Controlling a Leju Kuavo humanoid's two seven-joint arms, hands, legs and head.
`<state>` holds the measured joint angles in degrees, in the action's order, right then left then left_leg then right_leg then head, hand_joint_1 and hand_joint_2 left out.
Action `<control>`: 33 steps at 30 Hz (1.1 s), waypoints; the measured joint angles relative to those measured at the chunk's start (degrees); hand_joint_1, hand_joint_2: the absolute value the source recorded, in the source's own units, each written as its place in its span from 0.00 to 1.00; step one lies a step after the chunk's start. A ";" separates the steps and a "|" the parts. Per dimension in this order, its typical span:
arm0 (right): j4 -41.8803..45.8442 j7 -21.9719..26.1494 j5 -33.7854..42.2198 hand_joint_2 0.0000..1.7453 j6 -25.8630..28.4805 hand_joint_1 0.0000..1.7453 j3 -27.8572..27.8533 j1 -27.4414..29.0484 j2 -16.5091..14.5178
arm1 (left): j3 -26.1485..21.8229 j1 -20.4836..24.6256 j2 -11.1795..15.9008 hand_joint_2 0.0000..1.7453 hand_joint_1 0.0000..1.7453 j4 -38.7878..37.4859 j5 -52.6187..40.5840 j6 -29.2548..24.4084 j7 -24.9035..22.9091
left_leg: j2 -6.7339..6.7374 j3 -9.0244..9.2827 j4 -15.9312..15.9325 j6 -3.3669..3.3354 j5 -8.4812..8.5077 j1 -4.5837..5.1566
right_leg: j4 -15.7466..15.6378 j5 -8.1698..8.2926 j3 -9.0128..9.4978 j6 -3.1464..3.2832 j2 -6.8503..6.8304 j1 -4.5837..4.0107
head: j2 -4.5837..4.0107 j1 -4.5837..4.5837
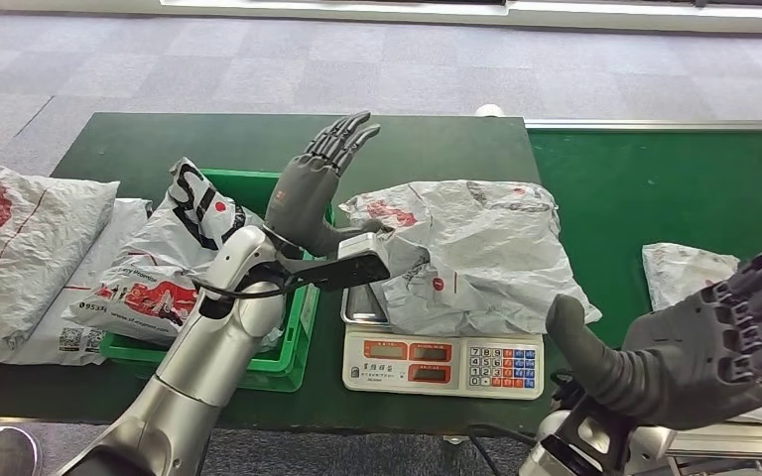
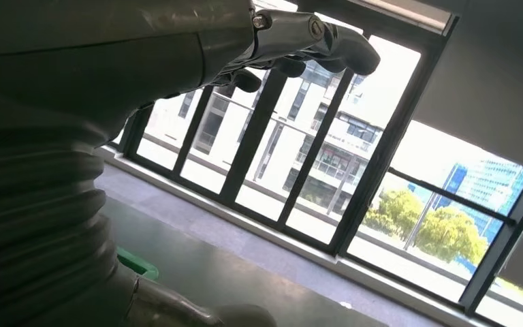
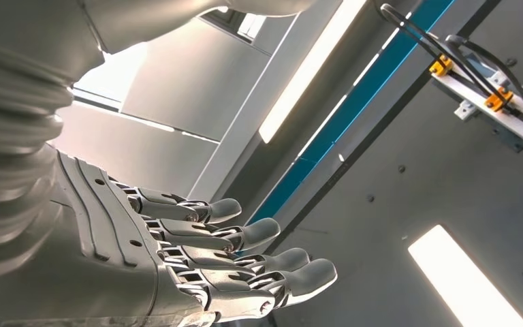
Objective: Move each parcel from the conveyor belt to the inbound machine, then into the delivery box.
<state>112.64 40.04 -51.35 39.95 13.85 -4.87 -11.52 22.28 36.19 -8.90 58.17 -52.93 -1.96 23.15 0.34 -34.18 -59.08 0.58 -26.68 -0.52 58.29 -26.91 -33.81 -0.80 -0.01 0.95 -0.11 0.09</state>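
Note:
A crumpled grey parcel [image 1: 476,253] lies on the steel pan of the weighing scale [image 1: 444,363] at the table's front. My left hand [image 1: 319,183] is raised just left of that parcel, palm toward it, fingers spread and holding nothing; its fingers [image 2: 313,41] point at the windows in the left wrist view. My right hand [image 1: 699,342] hovers open at the front right, thumb out, above the conveyor's near edge; its fingers [image 3: 245,262] are spread toward the ceiling. Another grey parcel [image 1: 687,273] waits on the green conveyor belt [image 1: 655,178]. A green delivery box [image 1: 293,342] holds a white parcel [image 1: 174,263].
Two more grey parcels [image 1: 20,248] lie on the dark green table [image 1: 258,139] at the far left. The conveyor's metal rail [image 1: 675,125] runs along the back right. Grey carpet lies beyond the table.

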 joint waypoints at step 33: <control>-3.36 -0.02 -0.65 1.00 0.00 0.00 0.03 -0.85 -1.55 | 8.07 10.35 -9.96 1.00 0.00 -38.29 -3.89 14.37 0.73 | -0.02 -0.05 0.01 0.00 0.00 0.01 | 0.01 -0.01 -0.01 0.00 -0.01 0.01 | 0.00 0.01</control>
<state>109.28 40.03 -52.00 39.95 13.88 -5.72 -13.07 30.35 46.53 -18.86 19.88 -56.82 12.42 23.87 0.32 -34.23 -59.07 0.58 -26.68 -0.51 58.29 -26.92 -33.82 -0.80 -0.02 0.95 -0.11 0.09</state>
